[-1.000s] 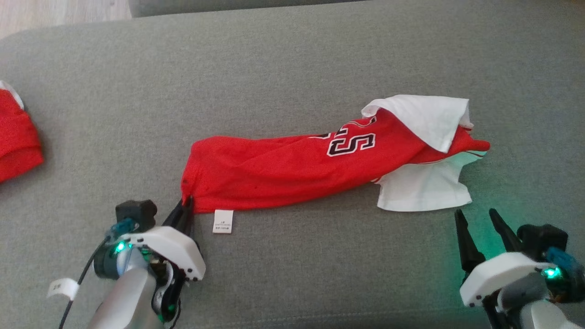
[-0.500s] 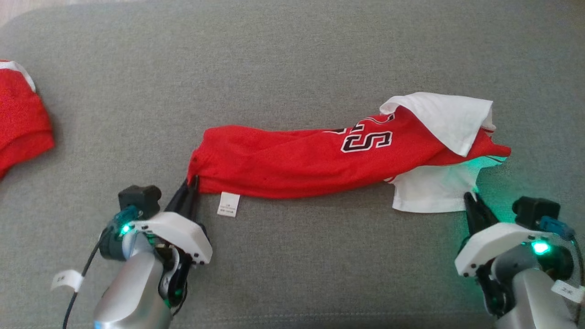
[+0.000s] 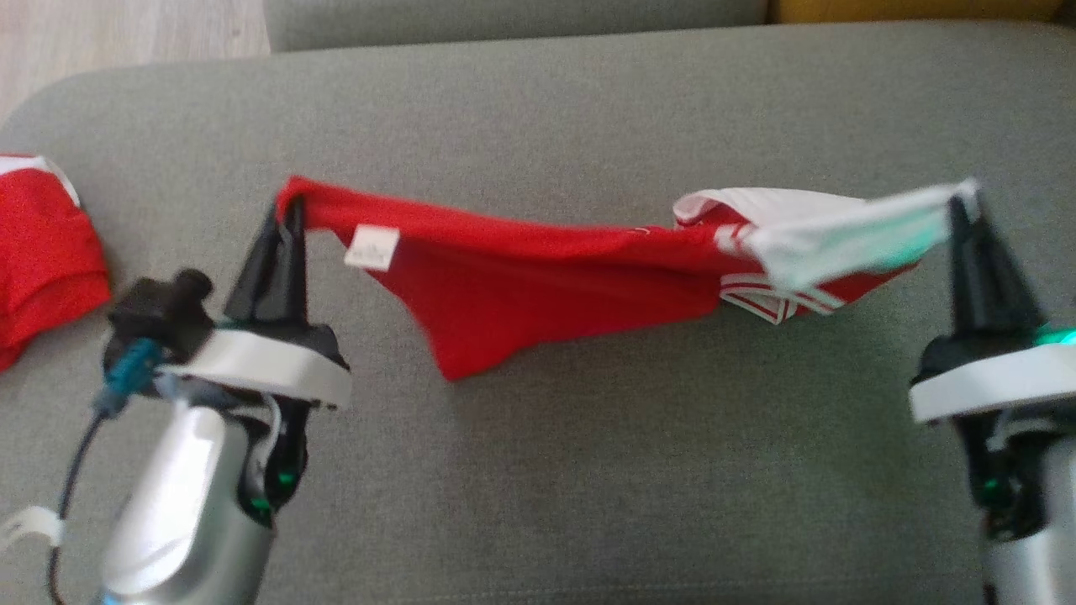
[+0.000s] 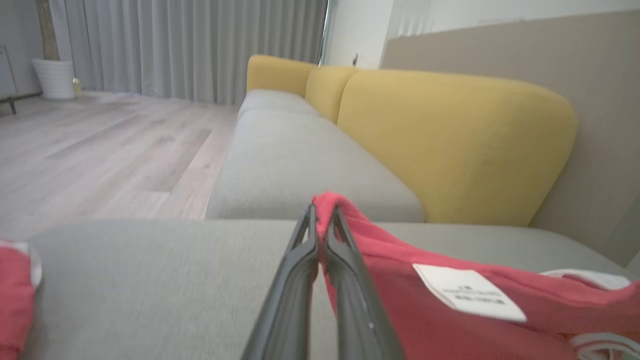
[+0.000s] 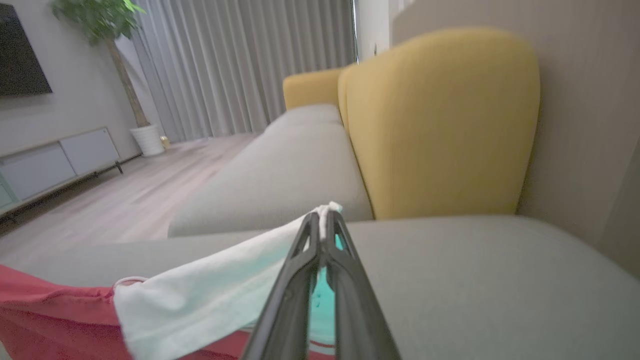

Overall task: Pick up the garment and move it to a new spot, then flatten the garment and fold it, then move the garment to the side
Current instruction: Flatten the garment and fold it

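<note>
A grey sofa seat spreads across the scene, with a yellow backrest along its far side, pale wooden floor beyond its far left corner and grey curtains closing off the room behind. A red garment with white sleeves hangs stretched from left to right over the middle of the seat, held up at both ends. Its red body sags to a point toward the cushion nearer the left end, and whether that point touches the seat cannot be told. A second red cloth lies on the seat at the left edge, well apart from the stretched garment. The left gripper stands at the garment's left end, its two dark fingers pressed together on a fold of the red hem. The right gripper stands at the right end, its fingers likewise closed tight, pinching the corner of a white sleeve, which is tinged green by a light on the arm. A small white label dangles from the red cloth just beside the left gripper's fingers.
</note>
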{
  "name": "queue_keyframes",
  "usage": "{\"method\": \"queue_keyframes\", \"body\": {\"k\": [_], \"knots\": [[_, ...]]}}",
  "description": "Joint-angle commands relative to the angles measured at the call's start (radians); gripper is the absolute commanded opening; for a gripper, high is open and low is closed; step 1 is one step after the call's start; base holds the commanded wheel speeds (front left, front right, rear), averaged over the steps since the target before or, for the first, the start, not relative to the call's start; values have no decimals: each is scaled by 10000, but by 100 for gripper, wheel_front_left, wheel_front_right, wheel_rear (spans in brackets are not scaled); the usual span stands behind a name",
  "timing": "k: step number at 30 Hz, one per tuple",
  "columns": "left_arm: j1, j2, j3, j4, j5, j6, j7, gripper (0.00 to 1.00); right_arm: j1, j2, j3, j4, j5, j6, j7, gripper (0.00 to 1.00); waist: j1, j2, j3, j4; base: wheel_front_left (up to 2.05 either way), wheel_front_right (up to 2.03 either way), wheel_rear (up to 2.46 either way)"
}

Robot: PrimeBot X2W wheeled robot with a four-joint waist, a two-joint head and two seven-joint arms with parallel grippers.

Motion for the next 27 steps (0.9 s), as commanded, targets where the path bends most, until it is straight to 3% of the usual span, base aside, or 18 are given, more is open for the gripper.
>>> {"method": "queue_keyframes", "body": {"k": [1,7,12,19,27], "knots": [[-360,343,494,-532,91,93,12,0,-427,-210,139,-575,-34,-9,-3,0,0,0,-157,-24,0,0,0],[-827,712,731,-2668,115,349,719,0,-1206,-617,-280,-2614,-220,-9,368,0,0,0,-698,-30,0,0,0],[-1341,908,856,-3990,166,548,1317,0,-2050,-871,-523,-3568,-281,-9,776,0,0,0,-1140,-57,0,0,0],[-1543,962,817,-4921,192,772,1884,0,-2641,-903,-707,-3697,-266,-9,1228,0,0,0,-1501,-56,0,0,0],[-1688,912,775,-4749,122,821,1941,0,-3023,-753,-489,-3180,-91,-9,1289,0,0,0,-1188,-4,0,0,0]]}}
